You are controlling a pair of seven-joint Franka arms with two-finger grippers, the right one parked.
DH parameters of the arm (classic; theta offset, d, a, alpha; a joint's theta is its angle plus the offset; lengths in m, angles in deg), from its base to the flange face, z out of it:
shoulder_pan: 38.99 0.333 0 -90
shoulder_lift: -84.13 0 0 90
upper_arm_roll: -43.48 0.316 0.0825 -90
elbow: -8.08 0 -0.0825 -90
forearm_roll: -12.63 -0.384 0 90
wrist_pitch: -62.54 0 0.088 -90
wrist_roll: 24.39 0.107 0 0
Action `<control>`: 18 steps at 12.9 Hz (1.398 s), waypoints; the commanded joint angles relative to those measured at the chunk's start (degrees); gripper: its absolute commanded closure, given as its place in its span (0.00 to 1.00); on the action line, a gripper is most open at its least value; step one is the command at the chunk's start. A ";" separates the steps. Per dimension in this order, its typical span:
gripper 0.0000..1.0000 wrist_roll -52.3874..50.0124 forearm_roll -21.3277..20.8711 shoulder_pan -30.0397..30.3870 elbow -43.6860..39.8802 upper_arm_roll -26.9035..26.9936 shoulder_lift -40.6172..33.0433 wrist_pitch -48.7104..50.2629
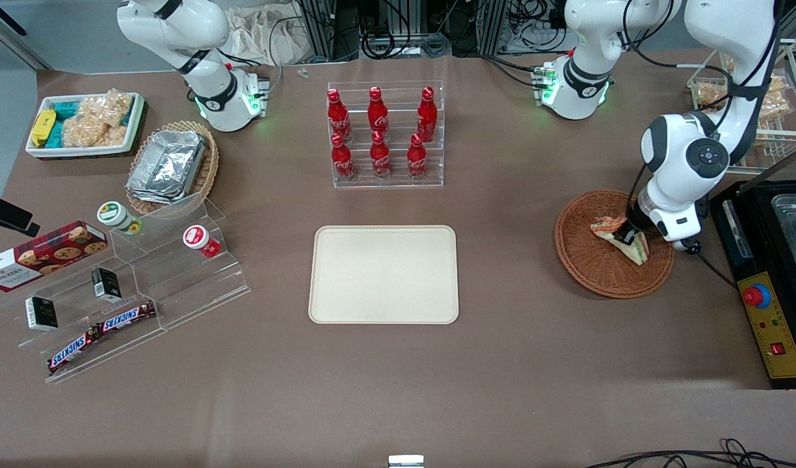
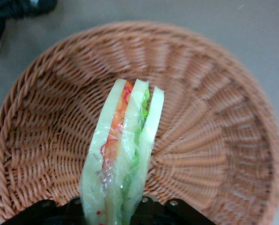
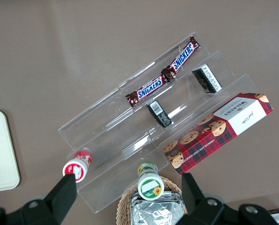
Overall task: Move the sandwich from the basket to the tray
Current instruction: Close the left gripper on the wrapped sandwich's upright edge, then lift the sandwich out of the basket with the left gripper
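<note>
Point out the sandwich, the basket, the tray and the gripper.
sandwich (image 2: 123, 154): left wrist view, wrapped filling edge.
basket (image 1: 590, 263): front view, bare woven floor.
tray (image 1: 384, 274): front view, bare middle.
gripper (image 1: 627, 235): front view, fingers shut on the sandwich, over the basket.

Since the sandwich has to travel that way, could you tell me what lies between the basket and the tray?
Nothing: the front view shows only bare brown tabletop between the basket and the tray. The tool is over the basket, at the sandwich.
</note>
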 commanded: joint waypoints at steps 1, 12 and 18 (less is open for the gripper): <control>1.00 3.24 -0.53 0.07 -5.19 -0.39 -4.72 10.23; 1.00 23.40 7.91 -0.55 -57.78 -25.93 8.88 56.96; 1.00 6.39 -6.37 -15.65 -57.87 -28.87 25.21 40.89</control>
